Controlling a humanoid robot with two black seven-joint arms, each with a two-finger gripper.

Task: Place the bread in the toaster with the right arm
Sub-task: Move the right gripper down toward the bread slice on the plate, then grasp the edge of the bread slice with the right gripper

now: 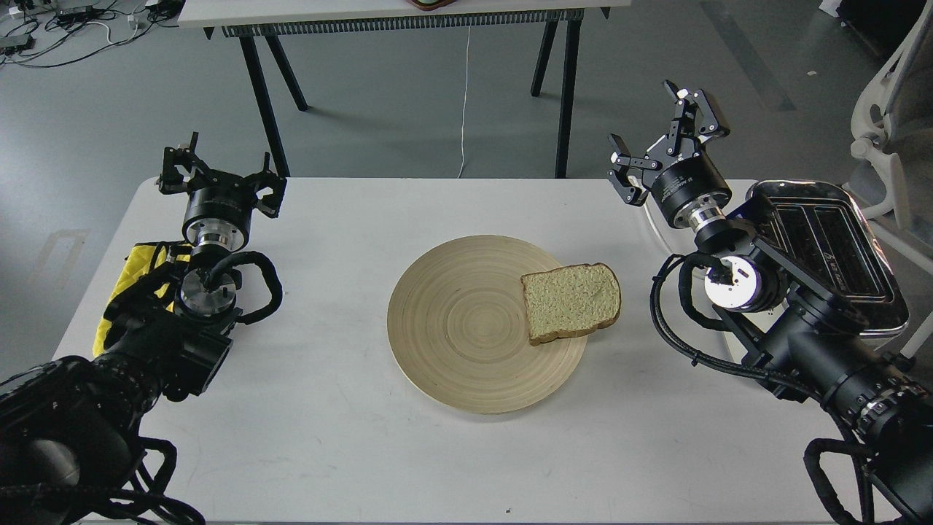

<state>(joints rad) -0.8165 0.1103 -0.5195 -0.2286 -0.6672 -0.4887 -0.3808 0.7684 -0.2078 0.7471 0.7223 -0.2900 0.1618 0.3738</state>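
A slice of pale tan bread [571, 302] with brown crust lies on the right edge of a round wooden plate [459, 328] in the middle of the white table. The toaster [838, 251] with its shiny chrome top and two slots stands at the table's right edge, partly hidden behind my right arm. My right gripper [660, 138] is open and empty, raised over the table's far right, up and right of the bread. My left gripper [219, 171] is open and empty at the far left.
A yellow cloth [138, 270] lies under my left arm. A second table [393, 14] stands behind, with a cable hanging down. A white chair [889, 109] stands at the far right, next to the toaster.
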